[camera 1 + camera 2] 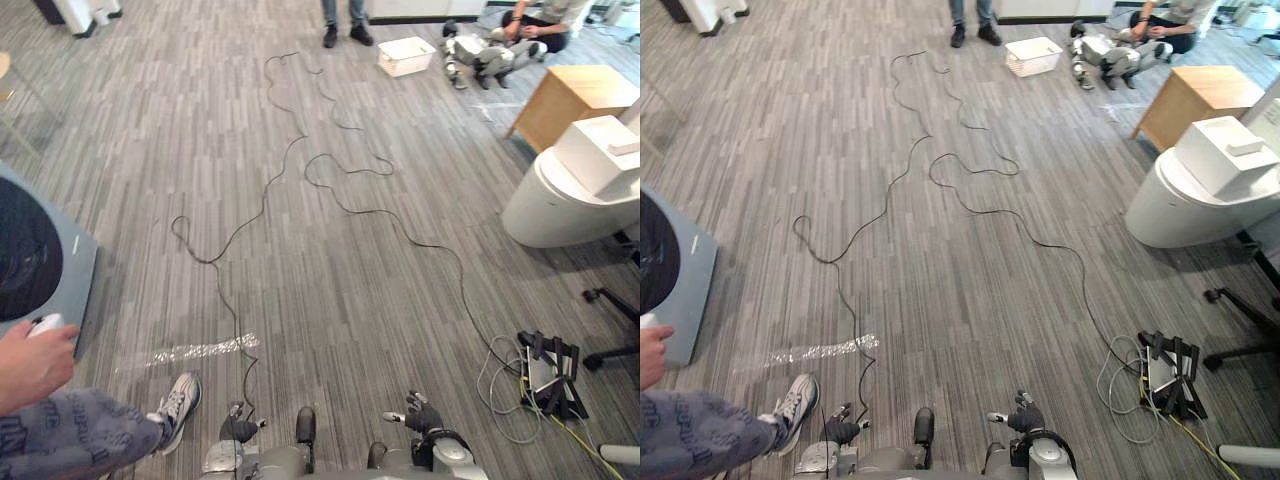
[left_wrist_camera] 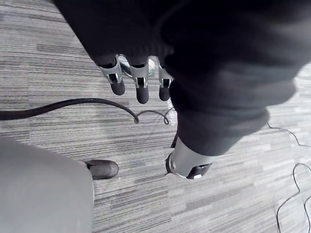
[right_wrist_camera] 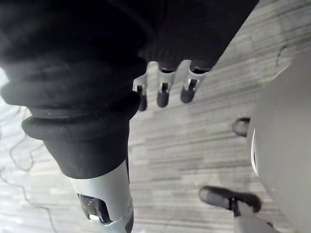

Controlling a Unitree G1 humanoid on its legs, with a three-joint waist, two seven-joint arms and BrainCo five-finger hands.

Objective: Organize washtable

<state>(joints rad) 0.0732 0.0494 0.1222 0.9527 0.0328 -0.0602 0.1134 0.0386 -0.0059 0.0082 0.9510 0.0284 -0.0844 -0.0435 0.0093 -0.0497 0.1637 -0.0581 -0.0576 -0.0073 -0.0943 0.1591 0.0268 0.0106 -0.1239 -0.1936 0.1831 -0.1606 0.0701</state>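
I see no washtable or washing items, just grey plank floor ahead. My left hand [image 1: 238, 429] hangs low at the bottom edge of the eye views, and my right hand [image 1: 421, 414] hangs beside it. In the left wrist view the left hand's fingers [image 2: 141, 86] are relaxed and point down at the floor, holding nothing. The right hand's fingers [image 3: 163, 92] are equally loose and empty.
A person's trouser leg and hand [image 1: 30, 365] holding a small white thing are at my near left, their shoe [image 1: 179, 398] close by. A grey machine with a dark round door [image 1: 78, 268] stands left. At right are a white rounded unit [image 1: 565, 200], wooden cabinet [image 1: 570, 98] and cable bundle [image 1: 545, 375]. A white basket [image 1: 405, 55] and people are at the far end.
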